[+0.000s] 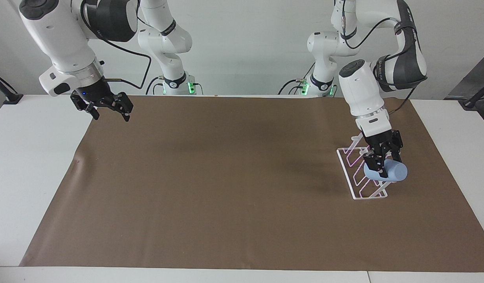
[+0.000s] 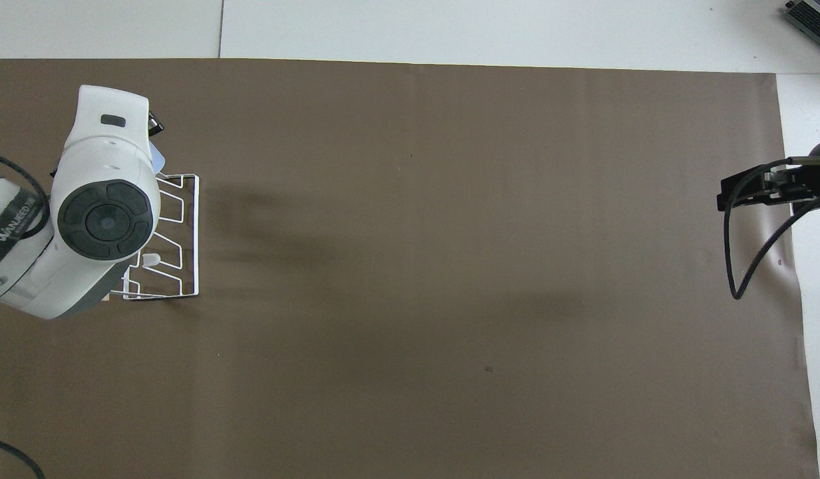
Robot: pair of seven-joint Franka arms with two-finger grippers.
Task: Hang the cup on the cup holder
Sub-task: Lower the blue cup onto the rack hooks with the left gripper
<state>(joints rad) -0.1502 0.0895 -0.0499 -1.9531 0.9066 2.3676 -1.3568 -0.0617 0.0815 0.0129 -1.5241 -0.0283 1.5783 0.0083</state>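
The cup (image 1: 387, 171) lies on its side in the air, pinched across its body by the left gripper (image 1: 380, 164), whose jaws clamp it from above. It sits at the upper edge of the cup holder (image 1: 358, 173), at the part of the rack farthest from the robots, toward the left arm's end of the table. From the facing view the cup seems to overlap the last prongs, but whether a prong is already inside its mouth cannot be told; from overhead only a sliver of cup (image 2: 158, 158) shows past the arm's wrist.

To do this step well, the open mouth should be lined up squarely with one slanted prong, and the cup slid down along the prong's own slope, not pushed straight down. The rack is light wire and would likely skid or tip on the brown mat (image 1: 226, 188) if the cup catches on a rounded tip, so a slow, gentle push seems wise. The jaws should part only once the cup rests on the prong and bears its own weight.

The right gripper (image 1: 107, 107) waits in the air over the mat's edge at the right arm's end, jaws spread and holding nothing.
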